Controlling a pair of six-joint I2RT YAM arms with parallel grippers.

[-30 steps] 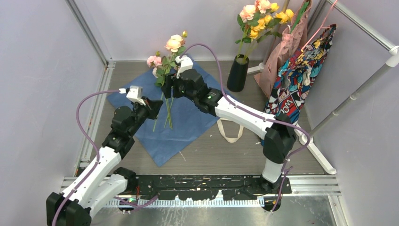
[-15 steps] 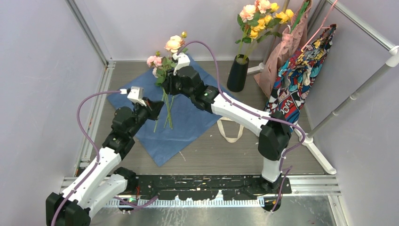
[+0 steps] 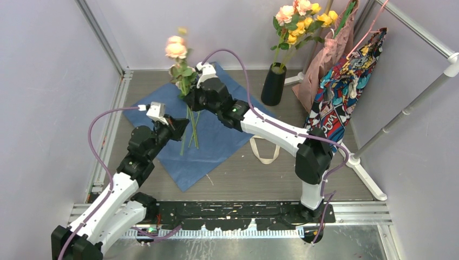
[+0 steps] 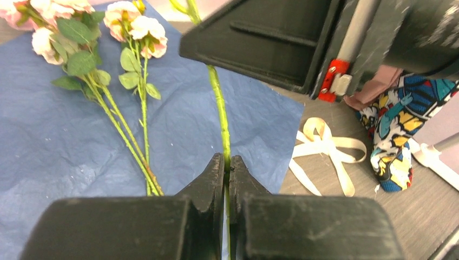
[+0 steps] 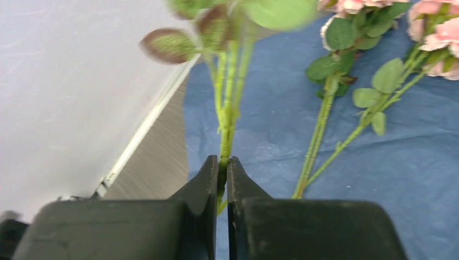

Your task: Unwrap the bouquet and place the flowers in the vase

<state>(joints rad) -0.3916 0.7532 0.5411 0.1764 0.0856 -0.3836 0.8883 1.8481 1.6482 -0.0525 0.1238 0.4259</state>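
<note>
Rose stem (image 4: 219,108) tight between the closed left fingers (image 4: 208,184) low down and the closed right fingers (image 5: 208,187) higher up.

Pale lavender walls (image 3: 48,81) close in on three sides, evenly lit, with only soft shadows. The bench (image 3: 254,179) is grey wood-grain, edged by aluminium rails (image 3: 103,40) — a black perforated plate (image 3: 238,208) runs along its near edge. At right stands a slanting white tube frame (image 3: 403,114), with a comic-print bag (image 3: 346,81) and a pink bag (image 3: 325,59) hanging beside it.
</note>
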